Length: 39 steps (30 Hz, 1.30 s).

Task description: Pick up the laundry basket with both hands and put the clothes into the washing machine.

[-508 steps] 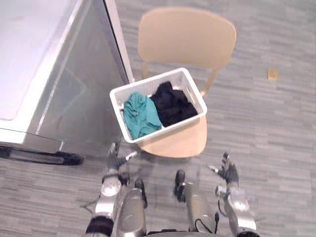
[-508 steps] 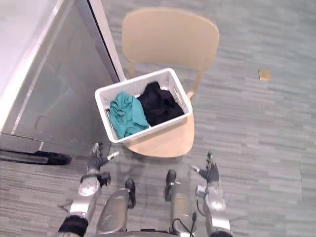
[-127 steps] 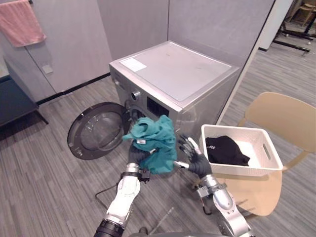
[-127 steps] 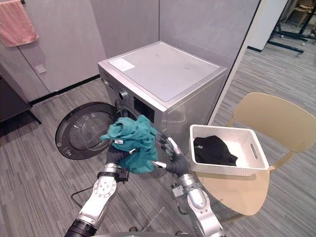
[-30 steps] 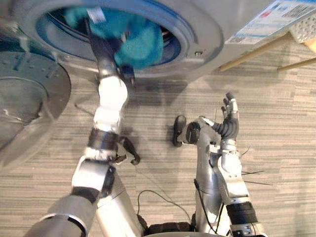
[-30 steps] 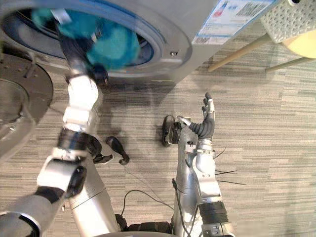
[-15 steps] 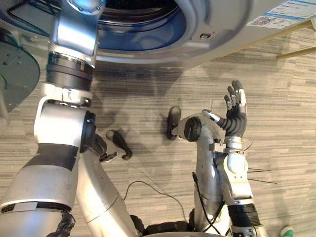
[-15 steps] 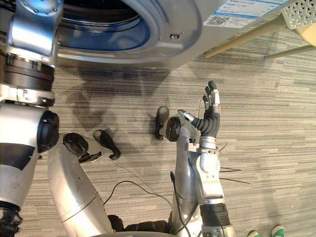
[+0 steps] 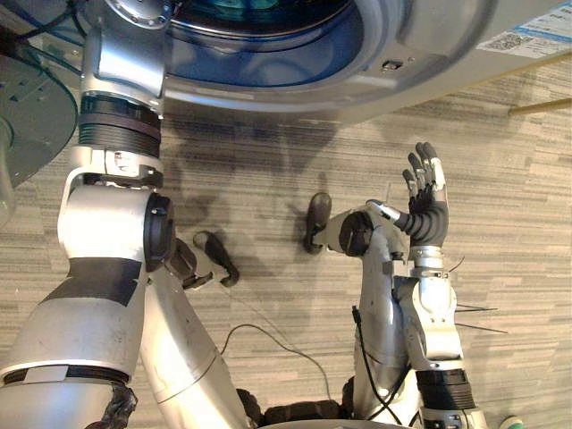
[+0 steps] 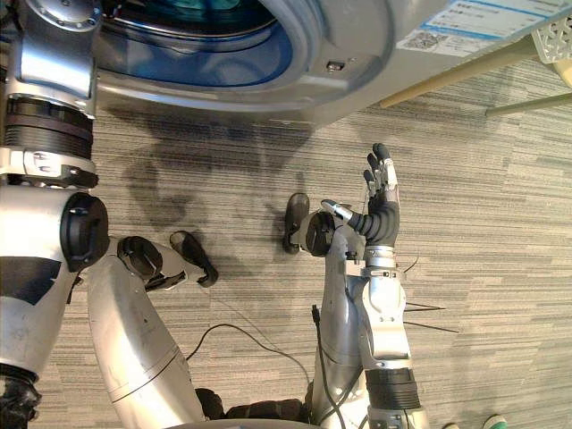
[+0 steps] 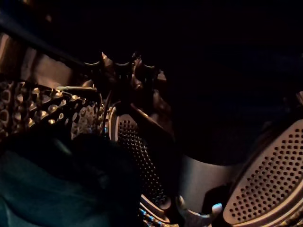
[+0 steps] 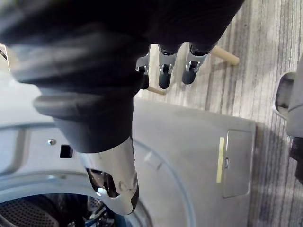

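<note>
The washing machine's round opening (image 9: 375, 54) spans the top of the eye views. My left arm (image 9: 121, 89) reaches up into the drum, and its hand is hidden inside. A strip of teal cloth (image 9: 241, 5) shows in the drum at the upper edge. In the left wrist view the teal cloth (image 11: 42, 189) lies dark against the perforated drum wall (image 11: 270, 179). My right hand (image 9: 426, 204) is raised outside the machine, below its front panel, fingers straight and empty. A corner of the white laundry basket (image 10: 556, 37) shows at the far right.
The open washer door (image 9: 27, 107) hangs at the left beside my left arm. Wooden chair legs (image 10: 447, 85) slant along the right under the basket. Grey striped floor (image 9: 509, 206) lies around my right hand.
Earlier my left hand held the teal cloth at the drum mouth; the arm now reaches deeper and the cloth lies inside. The right hand stays raised and open.
</note>
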### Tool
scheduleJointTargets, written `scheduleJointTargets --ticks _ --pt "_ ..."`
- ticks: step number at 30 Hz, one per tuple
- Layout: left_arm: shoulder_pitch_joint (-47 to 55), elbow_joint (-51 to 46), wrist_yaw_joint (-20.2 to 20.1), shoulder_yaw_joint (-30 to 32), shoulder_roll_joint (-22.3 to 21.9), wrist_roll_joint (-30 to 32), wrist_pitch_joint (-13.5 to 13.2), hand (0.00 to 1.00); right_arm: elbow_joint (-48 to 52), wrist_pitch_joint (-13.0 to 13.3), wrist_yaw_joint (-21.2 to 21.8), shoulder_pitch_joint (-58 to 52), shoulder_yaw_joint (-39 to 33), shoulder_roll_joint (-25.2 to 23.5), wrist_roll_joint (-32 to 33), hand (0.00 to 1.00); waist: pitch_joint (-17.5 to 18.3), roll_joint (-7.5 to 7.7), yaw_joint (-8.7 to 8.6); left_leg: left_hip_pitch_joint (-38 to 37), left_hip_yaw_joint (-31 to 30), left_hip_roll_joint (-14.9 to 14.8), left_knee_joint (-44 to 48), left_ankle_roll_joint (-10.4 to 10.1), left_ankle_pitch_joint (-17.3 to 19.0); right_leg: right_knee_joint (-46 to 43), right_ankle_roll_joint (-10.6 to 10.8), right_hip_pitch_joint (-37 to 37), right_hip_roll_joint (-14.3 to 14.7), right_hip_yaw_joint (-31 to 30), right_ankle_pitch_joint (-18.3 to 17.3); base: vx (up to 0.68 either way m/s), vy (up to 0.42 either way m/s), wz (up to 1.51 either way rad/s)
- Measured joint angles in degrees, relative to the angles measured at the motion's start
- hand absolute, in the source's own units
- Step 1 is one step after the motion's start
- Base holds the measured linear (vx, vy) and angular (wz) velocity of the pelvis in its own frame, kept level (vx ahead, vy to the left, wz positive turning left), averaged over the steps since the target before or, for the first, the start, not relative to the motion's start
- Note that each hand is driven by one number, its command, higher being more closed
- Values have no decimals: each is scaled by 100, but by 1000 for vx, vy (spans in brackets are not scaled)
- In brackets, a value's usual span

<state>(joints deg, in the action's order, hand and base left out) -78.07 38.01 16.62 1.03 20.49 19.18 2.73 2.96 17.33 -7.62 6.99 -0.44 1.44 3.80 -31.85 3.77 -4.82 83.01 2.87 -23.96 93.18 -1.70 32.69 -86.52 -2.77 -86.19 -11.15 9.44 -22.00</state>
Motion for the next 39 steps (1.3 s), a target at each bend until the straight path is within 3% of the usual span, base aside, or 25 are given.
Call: scheduleJointTargets --ticks 6,8,9,14,19,22,26,29,34,37,39 --pt "2881 -891 257 116 -1035 -983 -440 0 -625 -163 -24 -150 20 -15 -65 0 146 -6 145 -1729 256 136 -1242 -149 -236 1017 81 1717 5 163 -57 73 -69 22" --pt "4317 -945 217 -36 -1515 -1440 -641 0 -1056 -266 -28 -433 -72 -3 -106 0 689 -7 270 -2414 418 273 -1932 -249 -396 1552 98 2338 -2 211 -65 100 -93 23" --pt "4635 -948 204 -108 -1613 -1538 -692 0 -1201 -288 -30 -463 -98 1 -104 0 747 -4 286 -2644 450 309 -2120 -261 -432 1700 97 2563 -5 232 -64 142 -104 23" --pt "6668 -917 -384 -339 -1880 -2270 -964 0 -2163 -552 -18 -795 -296 5 -102 0 1123 -16 419 -4649 741 625 -3835 -398 -934 3032 118 4528 -53 506 62 154 -51 27" --pt "7545 -212 -690 -262 -1903 -2320 -1076 0 -2944 -663 -3 -1142 -294 4 -101 0 1666 -94 476 -6103 1024 894 -5436 -432 -1454 4312 261 5862 -1 669 369 155 -12 13" --pt "7887 610 -858 -184 -1864 -2209 -1083 0 -3593 -658 17 -1328 -296 43 -103 0 2037 -223 555 -6886 1171 1042 -6455 -469 -1804 5214 345 6511 157 660 692 152 20 -14" --pt "8031 1502 -921 -72 -1791 -1823 -1081 0 -4649 -672 45 -1074 -289 294 -97 0 2217 -462 573 -7612 739 1307 -7664 -454 -2260 6662 419 7169 541 457 1444 117 69 -36" --pt "8159 1736 -951 -60 -1751 -1608 -1082 0 -4940 -668 53 -1104 -398 363 -98 0 2331 -513 548 -8223 841 1416 -8320 -406 -2437 7533 503 7691 740 182 1930 88 90 -56" --pt "8148 1899 -1014 -124 -1691 -1168 -1073 0 -5169 -671 51 -1087 -536 341 -82 0 2504 -464 536 -8638 1337 1638 -8634 -382 -2423 8224 639 7793 804 -658 2506 0 128 -86" --pt "8051 1967 -1003 -214 -1669 -938 -1066 0 -5172 -683 27 -968 -533 342 18 0 2453 -393 511 -8647 1882 1712 -8446 -246 -2138 8285 712 7462 939 -1411 2771 -102 87 -135" --pt "8022 2002 -1002 -330 -1578 -842 -1055 0 -5164 -720 10 -829 -525 334 36 0 2396 -310 412 -8644 2440 1660 -8224 -197 -1944 8469 507 7355 971 -1420 2711 -149 41 -160"
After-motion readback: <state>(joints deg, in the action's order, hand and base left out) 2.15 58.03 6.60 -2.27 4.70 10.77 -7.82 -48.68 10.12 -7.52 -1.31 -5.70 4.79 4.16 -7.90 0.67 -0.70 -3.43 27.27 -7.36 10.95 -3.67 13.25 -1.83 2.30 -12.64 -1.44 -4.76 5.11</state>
